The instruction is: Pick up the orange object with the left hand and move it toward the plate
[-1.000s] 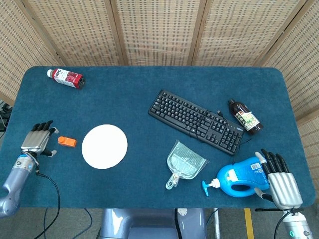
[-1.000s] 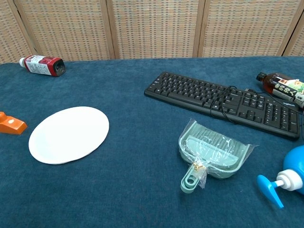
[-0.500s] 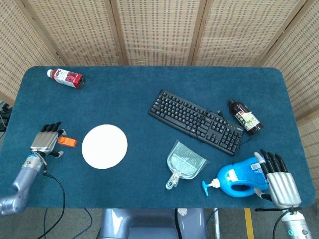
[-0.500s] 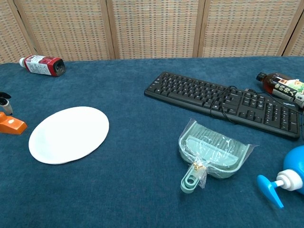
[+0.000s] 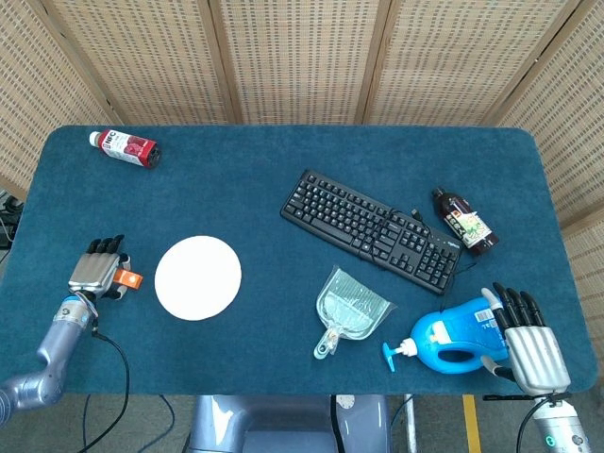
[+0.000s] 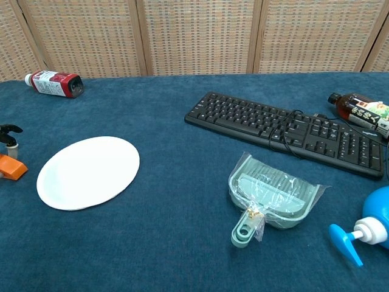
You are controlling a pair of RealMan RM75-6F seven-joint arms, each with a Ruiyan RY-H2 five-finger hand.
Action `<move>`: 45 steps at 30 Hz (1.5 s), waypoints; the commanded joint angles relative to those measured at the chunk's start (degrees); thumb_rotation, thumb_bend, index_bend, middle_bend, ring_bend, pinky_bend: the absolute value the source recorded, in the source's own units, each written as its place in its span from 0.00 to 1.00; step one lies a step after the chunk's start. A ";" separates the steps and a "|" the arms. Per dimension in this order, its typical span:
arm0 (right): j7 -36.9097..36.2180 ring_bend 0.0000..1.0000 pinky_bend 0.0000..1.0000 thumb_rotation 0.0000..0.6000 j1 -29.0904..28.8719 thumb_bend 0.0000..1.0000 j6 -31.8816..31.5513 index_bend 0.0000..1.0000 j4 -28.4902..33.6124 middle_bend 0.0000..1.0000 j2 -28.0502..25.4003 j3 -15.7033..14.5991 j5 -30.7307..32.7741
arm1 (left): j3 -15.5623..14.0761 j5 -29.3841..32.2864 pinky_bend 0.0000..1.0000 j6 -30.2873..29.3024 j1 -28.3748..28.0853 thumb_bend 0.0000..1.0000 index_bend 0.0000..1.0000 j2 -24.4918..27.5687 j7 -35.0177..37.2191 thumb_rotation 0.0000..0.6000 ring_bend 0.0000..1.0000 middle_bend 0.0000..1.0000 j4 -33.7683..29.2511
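Note:
The small orange object (image 5: 130, 278) lies on the blue cloth just left of the white plate (image 5: 197, 277). My left hand (image 5: 97, 267) is over its left end, fingers stretched forward and close together, touching or nearly touching it. In the chest view only a dark fingertip (image 6: 8, 130) shows at the left edge, above the orange object (image 6: 11, 168), with the plate (image 6: 88, 171) to its right. My right hand (image 5: 530, 343) hovers over the table's front right with its fingers spread and empty.
A blue spray bottle (image 5: 453, 338) lies beside the right hand. A clear dustpan (image 5: 348, 309), a black keyboard (image 5: 370, 229) and a dark bottle (image 5: 464, 223) fill the middle and right. A red bottle (image 5: 125, 147) lies at the back left.
My left hand has moved right, from beside the orange object to over its left end. The object has shifted slightly toward me. The right hand has stayed still.

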State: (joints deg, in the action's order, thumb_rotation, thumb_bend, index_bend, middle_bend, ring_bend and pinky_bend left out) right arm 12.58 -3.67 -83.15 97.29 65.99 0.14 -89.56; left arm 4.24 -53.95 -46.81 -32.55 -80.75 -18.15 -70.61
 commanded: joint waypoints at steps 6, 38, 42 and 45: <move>-0.08 0.00 0.04 1.00 0.02 0.00 -0.09 0.00 0.09 0.00 -0.06 -0.06 -0.09 | 0.84 -2.45 0.01 -2.42 0.97 0.45 0.67 1.68 2.76 1.00 0.00 0.00 -2.52; -3.40 0.00 0.04 1.00 0.38 0.00 -1.34 0.00 0.64 0.00 -1.76 0.15 -0.61 | -6.86 5.47 0.00 -20.51 3.88 0.45 0.67 10.86 -24.22 1.00 0.00 0.00 -46.35; -3.89 0.00 0.04 1.00 0.48 0.00 -1.61 0.00 0.81 0.00 -2.03 0.16 -0.75 | -7.23 7.06 0.00 -22.15 3.74 0.45 0.67 9.57 -25.99 1.00 0.00 0.00 -46.24; -4.28 0.00 0.04 1.00 0.50 0.00 -1.66 0.00 0.79 0.00 -2.18 0.23 -0.67 | -7.46 7.91 0.00 -22.27 3.62 0.45 0.67 8.25 -26.33 1.00 0.00 0.00 -45.31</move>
State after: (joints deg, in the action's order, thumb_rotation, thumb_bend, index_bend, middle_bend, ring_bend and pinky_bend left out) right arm 8.38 -3.16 -84.82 98.08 63.85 0.35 -90.28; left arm -3.03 -46.51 -68.99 -28.81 -71.94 -44.20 -116.38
